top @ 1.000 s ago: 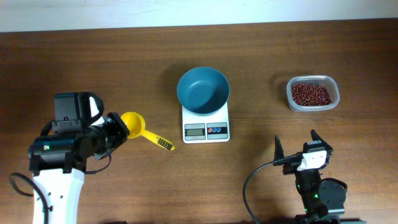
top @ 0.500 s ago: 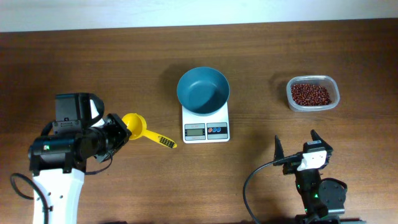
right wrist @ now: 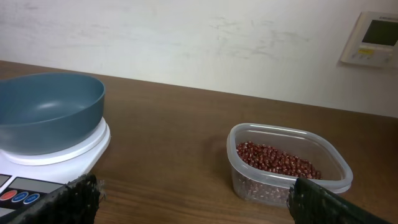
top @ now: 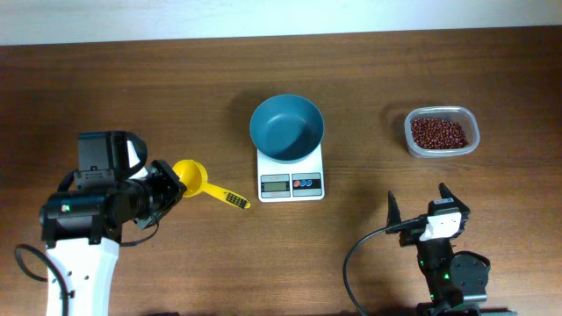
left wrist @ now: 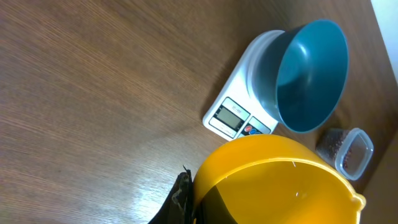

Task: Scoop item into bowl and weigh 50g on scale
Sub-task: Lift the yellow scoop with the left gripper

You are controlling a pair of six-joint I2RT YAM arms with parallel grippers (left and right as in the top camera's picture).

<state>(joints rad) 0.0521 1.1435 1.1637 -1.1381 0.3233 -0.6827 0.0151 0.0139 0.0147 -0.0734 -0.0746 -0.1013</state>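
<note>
Since a second ago, the yellow scoop (top: 189,175) has slid slightly toward the lower right with the left gripper (top: 171,182); over the last half second we see no change. That gripper looks closed on the scoop's cup at centre left of the overhead view, and in the left wrist view one dark finger (left wrist: 181,198) lies against the cup's side. The black-tipped handle (top: 230,201) points toward the scale (top: 290,183).

The right gripper (top: 420,206), at lower right, is spread wide and holds nothing.

The beans (top: 438,132) all sit in the clear plastic tub (top: 475,139) at upper right, well apart from the scoop. The teal bowl (top: 287,127) stands empty on the scale at centre.

We judge the beans hard, smooth and light: loose grains that roll and scatter, so they cannot be pinched and need the scoop. It looks stiff and light, and we think the handle a better hold than the cup. The thin tub may skid when dug into, so we would steady its wall.
</note>
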